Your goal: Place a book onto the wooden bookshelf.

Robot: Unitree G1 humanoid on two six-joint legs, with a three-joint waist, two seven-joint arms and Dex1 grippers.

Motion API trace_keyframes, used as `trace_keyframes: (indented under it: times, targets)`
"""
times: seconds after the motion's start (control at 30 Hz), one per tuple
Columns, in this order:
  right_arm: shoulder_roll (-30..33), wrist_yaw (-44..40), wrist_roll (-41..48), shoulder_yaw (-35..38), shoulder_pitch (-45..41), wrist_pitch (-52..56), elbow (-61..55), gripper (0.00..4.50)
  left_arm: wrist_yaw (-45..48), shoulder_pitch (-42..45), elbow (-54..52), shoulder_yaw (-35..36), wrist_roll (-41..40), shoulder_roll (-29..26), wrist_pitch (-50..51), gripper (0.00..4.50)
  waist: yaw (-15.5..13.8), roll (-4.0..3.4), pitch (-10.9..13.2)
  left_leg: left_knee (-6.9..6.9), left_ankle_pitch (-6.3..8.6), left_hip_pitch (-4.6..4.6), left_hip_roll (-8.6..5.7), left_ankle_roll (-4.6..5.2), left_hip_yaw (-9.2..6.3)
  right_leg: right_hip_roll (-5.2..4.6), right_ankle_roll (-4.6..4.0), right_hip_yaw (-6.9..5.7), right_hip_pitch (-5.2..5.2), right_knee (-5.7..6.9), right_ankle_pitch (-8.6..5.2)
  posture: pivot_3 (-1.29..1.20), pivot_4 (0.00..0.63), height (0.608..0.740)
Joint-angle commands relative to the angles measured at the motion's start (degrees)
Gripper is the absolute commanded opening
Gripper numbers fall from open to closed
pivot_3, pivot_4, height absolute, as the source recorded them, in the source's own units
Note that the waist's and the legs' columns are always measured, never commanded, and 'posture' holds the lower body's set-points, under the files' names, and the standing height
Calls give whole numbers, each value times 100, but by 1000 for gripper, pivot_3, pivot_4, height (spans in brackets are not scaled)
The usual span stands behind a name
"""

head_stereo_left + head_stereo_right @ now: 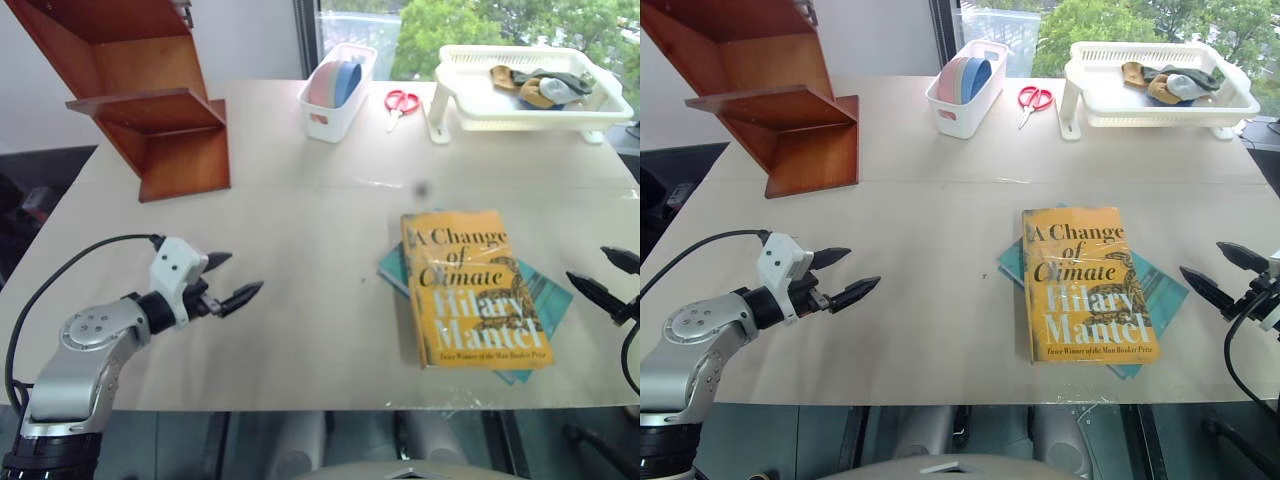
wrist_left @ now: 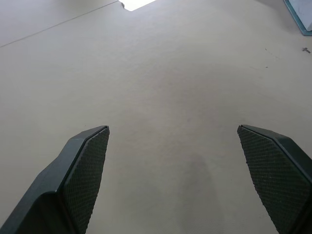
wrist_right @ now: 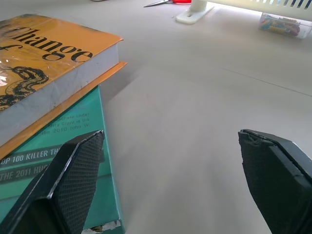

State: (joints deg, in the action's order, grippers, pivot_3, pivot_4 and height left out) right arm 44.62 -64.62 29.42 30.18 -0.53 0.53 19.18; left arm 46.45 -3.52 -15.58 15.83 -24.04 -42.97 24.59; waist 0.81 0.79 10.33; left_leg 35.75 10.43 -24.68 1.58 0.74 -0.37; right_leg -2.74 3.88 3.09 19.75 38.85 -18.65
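Note:
The yellow-orange book (image 1: pixel 475 287) lies flat on the table right of centre, resting on a thinner teal book (image 1: pixel 545 296). The reddish-brown wooden bookshelf (image 1: pixel 150 95) stands at the table's far left corner. My left gripper (image 1: pixel 232 278) hovers open over bare table at the near left, well apart from the book. My right gripper (image 1: pixel 608 275) is open at the right edge, just right of the two books, with nothing between its fingers. In the right wrist view the book (image 3: pixel 44 63) and the teal book (image 3: pixel 58 161) lie close to one finger (image 3: pixel 73 185).
A white bin (image 1: pixel 335 90) with pink and blue plates stands at the back centre, red scissors (image 1: pixel 402 102) beside it. A white slotted tray (image 1: pixel 520 110) holding small items sits at the back right. Bare table stretches between the shelf and the books.

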Motion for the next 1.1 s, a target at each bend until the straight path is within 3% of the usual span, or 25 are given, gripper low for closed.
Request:
trace_keyframes:
  times: [0.03, 1.1]
  targets:
    - [143, -28, 52, 191, 31, -109, -65, 4500, 48, 35, -196, 185, -108, -16, -133, 4422, 0, 0, 0, 0, 0, 0, 0, 0, 0, 0, 0, 0, 0, 0, 0, 0, 150, 740]
    - [136, 89, 92, 313, 262, -74, -177, 4500, 381, 373, -49, 31, -154, -60, -260, 4422, -1, 0, 0, 0, 0, 0, 0, 0, 0, 1, 0, 0, 0, 0, 0, 0, 150, 740]
